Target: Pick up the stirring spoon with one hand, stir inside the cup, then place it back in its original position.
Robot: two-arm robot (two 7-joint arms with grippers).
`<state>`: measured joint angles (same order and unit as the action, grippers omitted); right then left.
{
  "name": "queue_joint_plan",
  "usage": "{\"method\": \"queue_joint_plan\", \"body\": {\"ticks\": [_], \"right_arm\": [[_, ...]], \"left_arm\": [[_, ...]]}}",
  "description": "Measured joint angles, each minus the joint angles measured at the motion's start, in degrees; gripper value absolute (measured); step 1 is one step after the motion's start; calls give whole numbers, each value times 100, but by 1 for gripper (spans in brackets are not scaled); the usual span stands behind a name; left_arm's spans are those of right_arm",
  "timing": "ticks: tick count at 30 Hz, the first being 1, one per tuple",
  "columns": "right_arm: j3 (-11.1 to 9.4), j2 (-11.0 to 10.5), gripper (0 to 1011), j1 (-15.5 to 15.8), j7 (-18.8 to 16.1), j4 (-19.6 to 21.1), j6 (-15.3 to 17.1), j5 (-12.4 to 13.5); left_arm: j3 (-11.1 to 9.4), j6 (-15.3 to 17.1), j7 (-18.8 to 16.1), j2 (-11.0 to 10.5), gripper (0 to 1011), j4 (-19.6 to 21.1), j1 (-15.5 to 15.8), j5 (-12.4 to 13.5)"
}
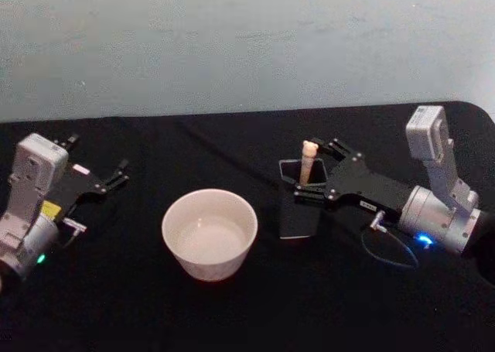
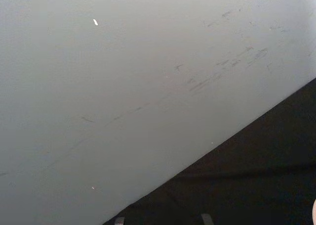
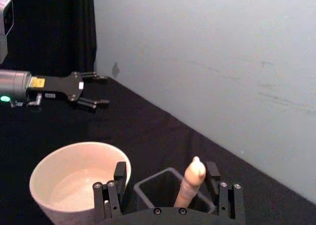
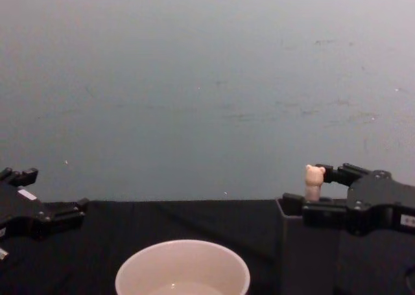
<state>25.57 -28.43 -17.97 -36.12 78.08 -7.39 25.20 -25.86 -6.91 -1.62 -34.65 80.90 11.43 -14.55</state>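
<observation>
Peach-handled, bear-topped stirring spoon [image 1: 308, 162] stands upright in the dark grey square holder [image 1: 298, 205] beside the wide cream-white cup [image 1: 209, 233]; the right gripper [image 1: 319, 172], jaws spread astride the handle, should release it fully, then back away; left gripper [image 1: 116, 176] idles, jaws spread.

Pale scuffed wall [image 4: 207, 81] (black tabletop [image 1: 116, 305]).

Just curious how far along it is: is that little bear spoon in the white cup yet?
No, the stirring spoon stands in the dark holder beside the cup.
</observation>
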Motion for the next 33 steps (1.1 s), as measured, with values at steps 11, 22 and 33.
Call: {"method": "queue_joint_plan", "body": {"ticks": [11,22,33], "right_arm": [[-504,109,1000,57,451,387,-451,31],[-977,499,1000,215,2290,182,-38,-875],[-874,748,1000,243,2524,-455,522,-1224]], "left_arm": [[0,0,0,0,1001,0,0,0],[0,0,0,0,1001,0,0,0],[0,0,0,0,1001,0,0,0]]}}
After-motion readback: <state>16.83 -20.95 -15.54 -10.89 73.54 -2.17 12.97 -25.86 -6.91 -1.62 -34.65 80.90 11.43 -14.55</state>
